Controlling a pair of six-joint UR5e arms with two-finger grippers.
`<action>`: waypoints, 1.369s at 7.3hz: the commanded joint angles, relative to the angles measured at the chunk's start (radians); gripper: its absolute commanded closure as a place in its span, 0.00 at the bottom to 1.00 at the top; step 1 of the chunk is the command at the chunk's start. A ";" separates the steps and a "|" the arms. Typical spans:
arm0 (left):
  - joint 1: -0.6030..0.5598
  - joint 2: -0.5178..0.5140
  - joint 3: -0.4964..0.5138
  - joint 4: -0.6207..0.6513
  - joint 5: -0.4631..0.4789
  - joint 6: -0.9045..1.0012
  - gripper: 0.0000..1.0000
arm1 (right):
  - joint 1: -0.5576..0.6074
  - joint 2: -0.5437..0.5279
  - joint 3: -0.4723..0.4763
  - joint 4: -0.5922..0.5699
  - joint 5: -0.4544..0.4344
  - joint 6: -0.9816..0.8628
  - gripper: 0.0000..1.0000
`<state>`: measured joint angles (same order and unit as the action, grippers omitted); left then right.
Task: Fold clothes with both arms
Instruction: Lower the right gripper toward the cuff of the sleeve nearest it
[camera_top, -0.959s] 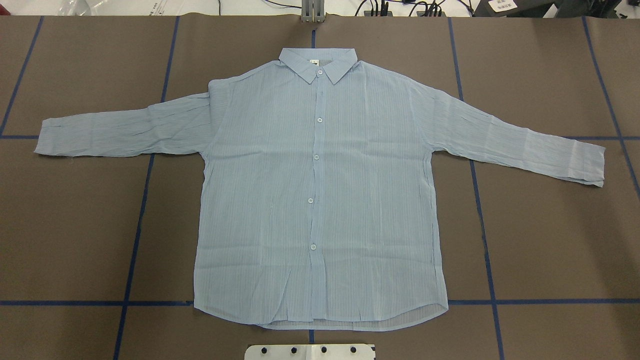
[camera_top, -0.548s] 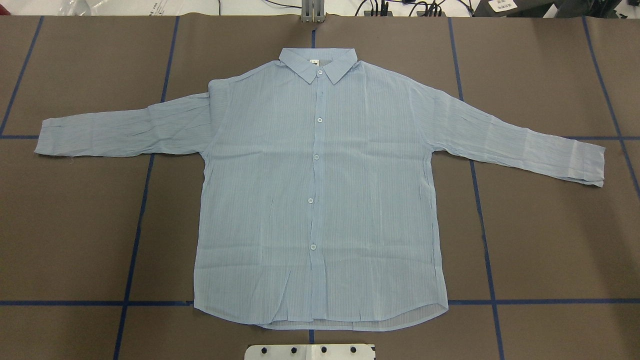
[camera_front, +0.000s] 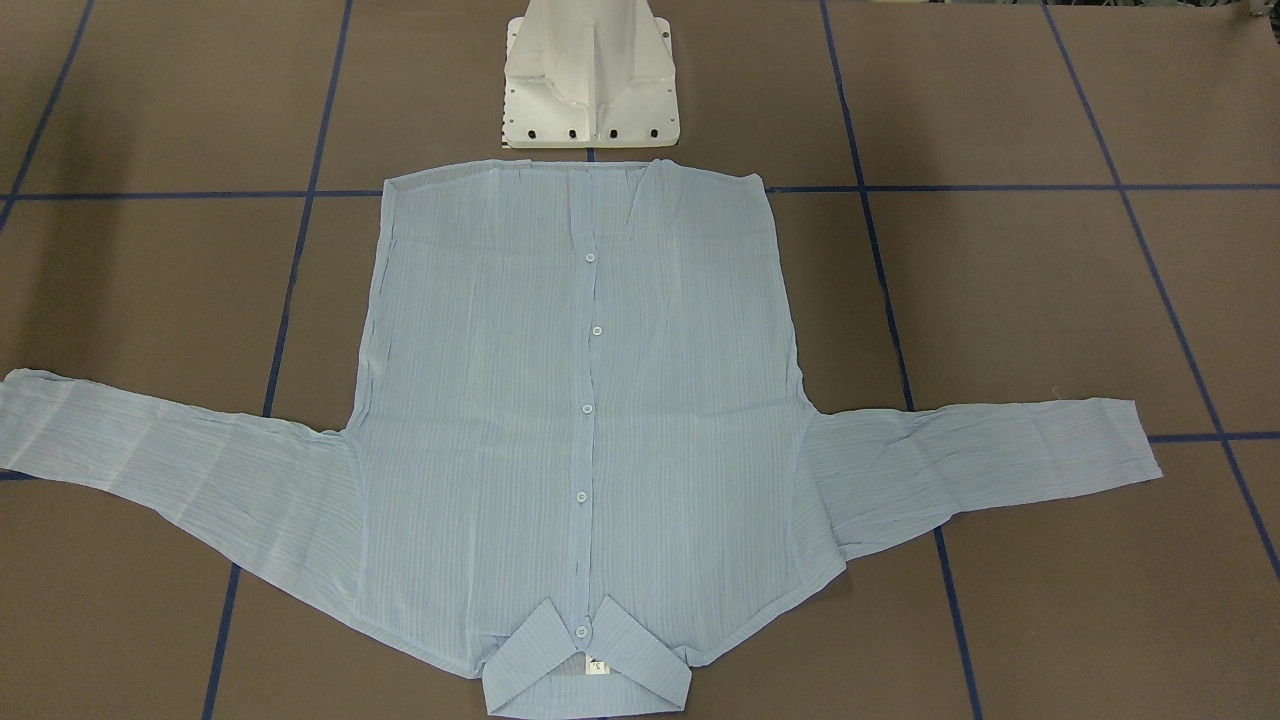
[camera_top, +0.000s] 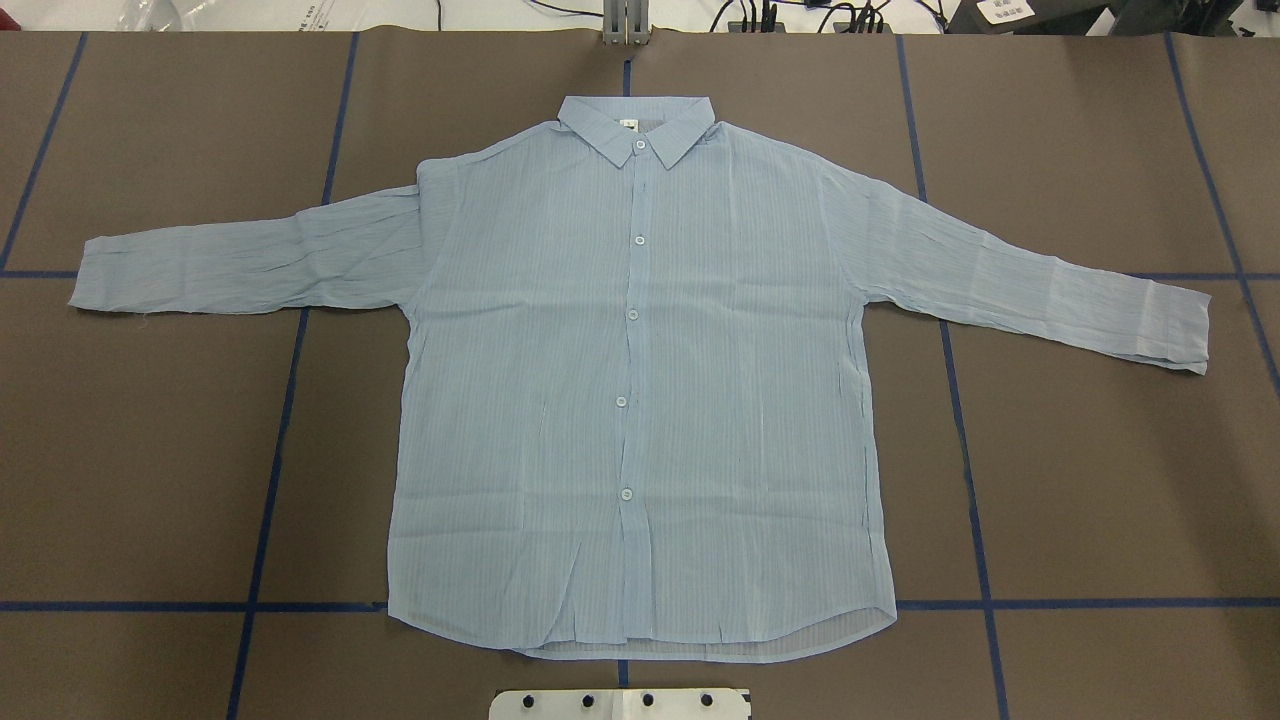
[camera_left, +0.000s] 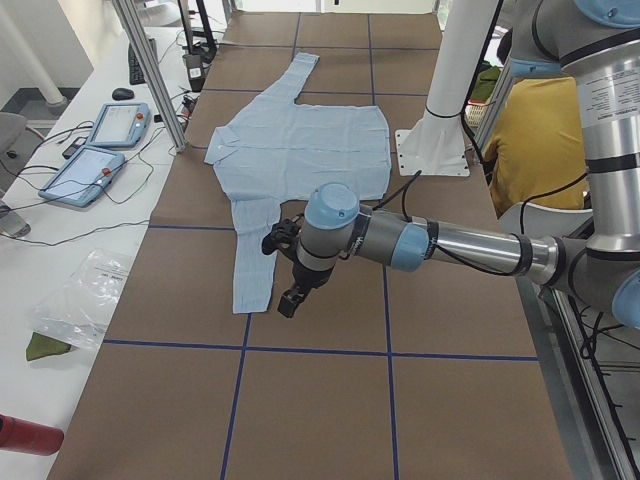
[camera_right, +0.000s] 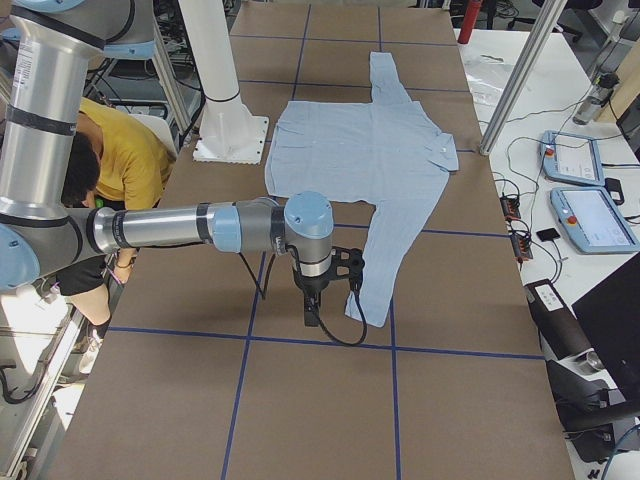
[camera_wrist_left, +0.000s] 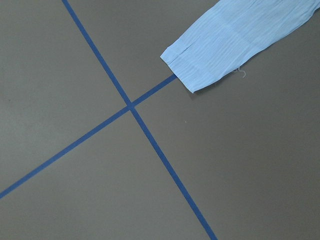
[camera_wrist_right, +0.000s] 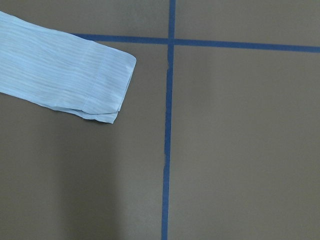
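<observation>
Over table (camera_left: 330, 420), side views: left arm (camera_left: 470, 247), right arm (camera_right: 160, 227) | overhead: shirt (camera_top: 640, 400) flat

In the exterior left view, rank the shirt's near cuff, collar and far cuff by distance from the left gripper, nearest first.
1. Near cuff, right beside the left gripper.
2. Collar, midway along, toward the view's left.
3. Far cuff, at the far end.
</observation>
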<state>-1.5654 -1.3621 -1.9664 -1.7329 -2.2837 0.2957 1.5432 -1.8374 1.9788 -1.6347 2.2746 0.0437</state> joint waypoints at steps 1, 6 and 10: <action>-0.007 -0.127 0.006 -0.045 0.007 -0.142 0.00 | 0.002 0.111 -0.002 0.001 -0.004 0.012 0.00; -0.008 -0.235 0.064 -0.169 0.050 -0.228 0.00 | 0.002 0.185 -0.235 0.397 0.028 0.066 0.00; -0.008 -0.233 0.058 -0.171 0.050 -0.227 0.00 | -0.121 0.181 -0.529 0.966 -0.007 0.584 0.00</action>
<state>-1.5739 -1.5955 -1.9075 -1.9035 -2.2338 0.0690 1.4772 -1.6555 1.5263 -0.8503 2.2916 0.4504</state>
